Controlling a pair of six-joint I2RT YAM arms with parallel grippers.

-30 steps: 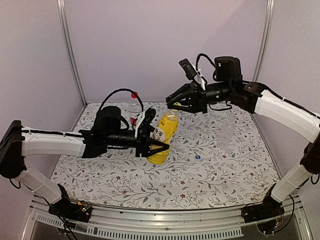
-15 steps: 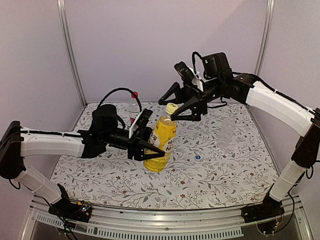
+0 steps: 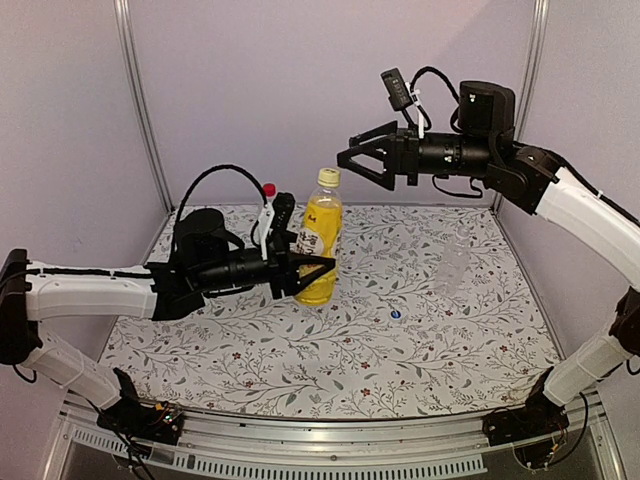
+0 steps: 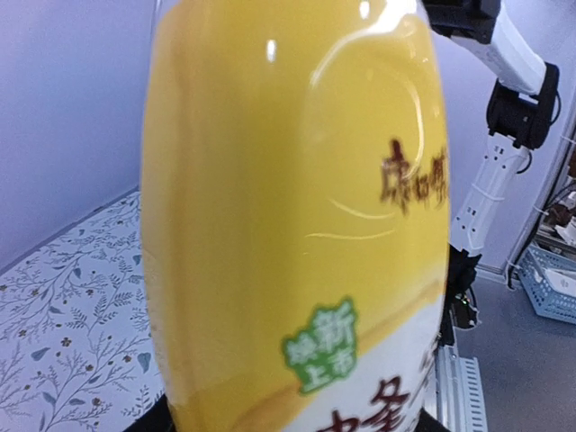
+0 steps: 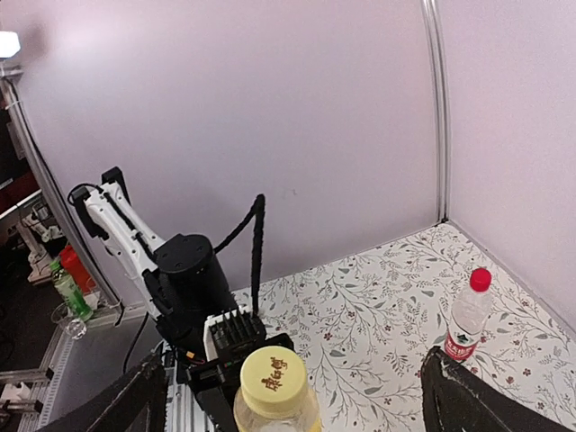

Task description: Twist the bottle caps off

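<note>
Two tools are mine, and they stand differently. My left tool [image 3: 308,275] is clamped on the yellow bottle [image 3: 320,240], gripping its lower half from the side. The bottle stands upright. That tool's own camera sees little but the yellow bottle [image 4: 297,225], with a strip of flowered bench [image 4: 54,297] beside it. Whether the bottle's base touches the bench I cannot tell. The yellow cap [image 3: 328,177] sits on the neck, above my left tool.

My right tool [image 3: 358,160] hangs in the air with its jaws wide apart, holding nothing. It is a little higher than the cap, off to one side and clear of it. From its camera the two fingers [image 5: 135,400] frame the bottom corners. The yellow cap [image 5: 273,369] lies ahead of them, between the two, with my left arm [image 5: 184,279] past it.

Just behind my left tool stands the red-capped bottle [image 3: 267,215], clear with a red-and-white label, its red cap [image 3: 268,189] on. Well off toward my right tool's side of the bench stands a clear bottle [image 3: 455,262], faint against the pattern. A blue cap [image 3: 396,315] lies alone on the bench between the yellow bottle and that clear one, nearer my bases.
</note>
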